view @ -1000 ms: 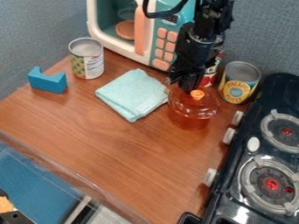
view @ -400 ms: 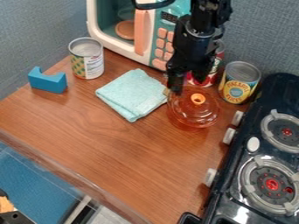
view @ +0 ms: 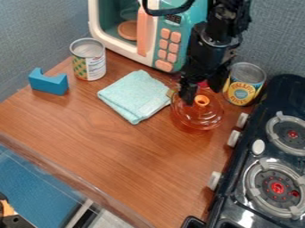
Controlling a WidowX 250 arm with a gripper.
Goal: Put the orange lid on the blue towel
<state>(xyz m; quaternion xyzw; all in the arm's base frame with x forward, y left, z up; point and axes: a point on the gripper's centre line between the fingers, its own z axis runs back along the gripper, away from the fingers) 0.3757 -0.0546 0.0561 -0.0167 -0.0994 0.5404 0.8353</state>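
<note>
The blue towel (view: pixel 132 95) lies folded on the wooden counter (view: pixel 113 151), its layers stacked in a rough square. The orange lid (view: pixel 208 116), see-through and topped with an orange knob (view: pixel 202 101), sits on the transparent orange pot (view: pixel 189 128), just to the right of the towel; the lid is not on the towel. Whether the pot's near side touches the cloth cannot be told.

The black gripper (view: pixel 204 92) hangs down over the lid, to the right of the towel, with its fingers apart. One fingertip is close to the knob on the side nearer the towel; whether it touches the knob or the lid cannot be told.

Up and to the left of the towel stands a metal can (view: pixel 89 62), upright, with a green and yellow pattern on its label. Farther left of the towel lies a blue block (view: pixel 49 83) with a notch in its top. Behind the towel is a toy microwave (view: pixel 122 43), teal and white with peach buttons and a peach handle. A can with a yellow and blue label (view: pixel 243 87) stands upright to the right of the towel, beyond the pot. Well to the right of the towel is the black toy stove (view: pixel 237 171) with its grey burners
</note>
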